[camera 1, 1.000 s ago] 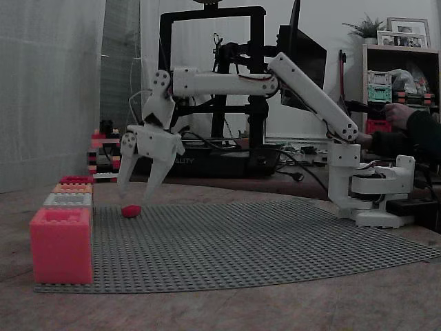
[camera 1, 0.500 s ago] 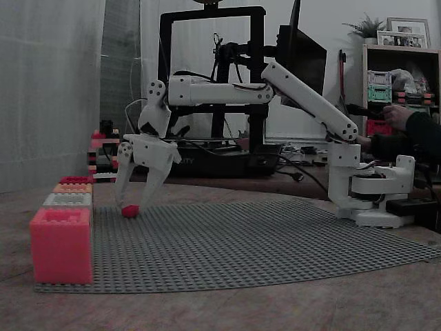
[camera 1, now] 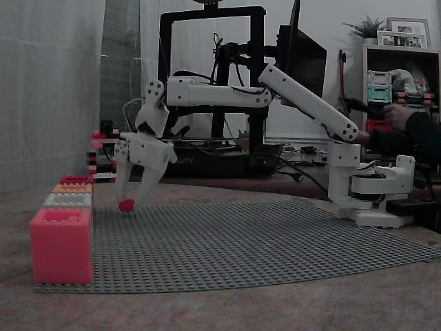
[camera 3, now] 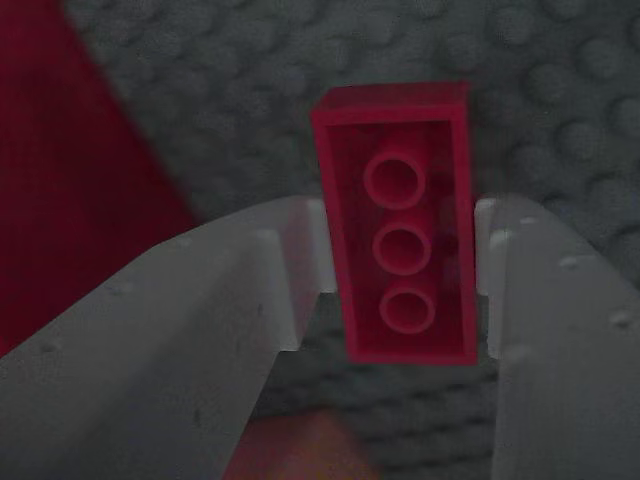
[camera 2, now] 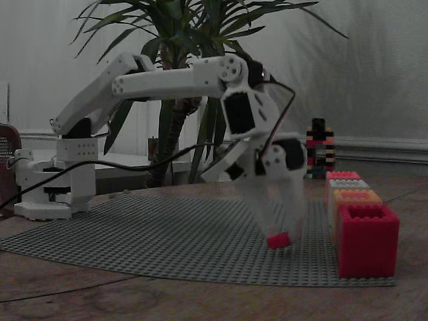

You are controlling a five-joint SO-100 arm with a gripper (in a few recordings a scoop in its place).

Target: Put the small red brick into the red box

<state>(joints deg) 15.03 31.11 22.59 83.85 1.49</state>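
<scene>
Grip: while we watch, the white two-finger gripper (camera 3: 400, 290) is clamped on the small deep-red plastic toy brick (camera 3: 402, 222), hollow underside with three tubes facing the wrist camera.
Where the brick is: pinched at the fingertips, lifted just clear of the grey studded baseplate (camera 1: 262, 234) in both fixed views (camera 1: 126, 204) (camera 2: 279, 239).
Where we're headed: the deep crimson studded box (camera 1: 76, 179) sits at the far end of the row in one fixed view, beyond the orange, grey and coral-pink boxes.
Risk one: we judge the hold shallow, as the fingers bite only the brick's lower half, so a quick swing could twist it loose.
Risk two: the orange box stands near the brick, and an early release would drop it into the wrong box.
Risk three: carrying low, we could clip a box wall on the way and knock the brick free.
</scene>
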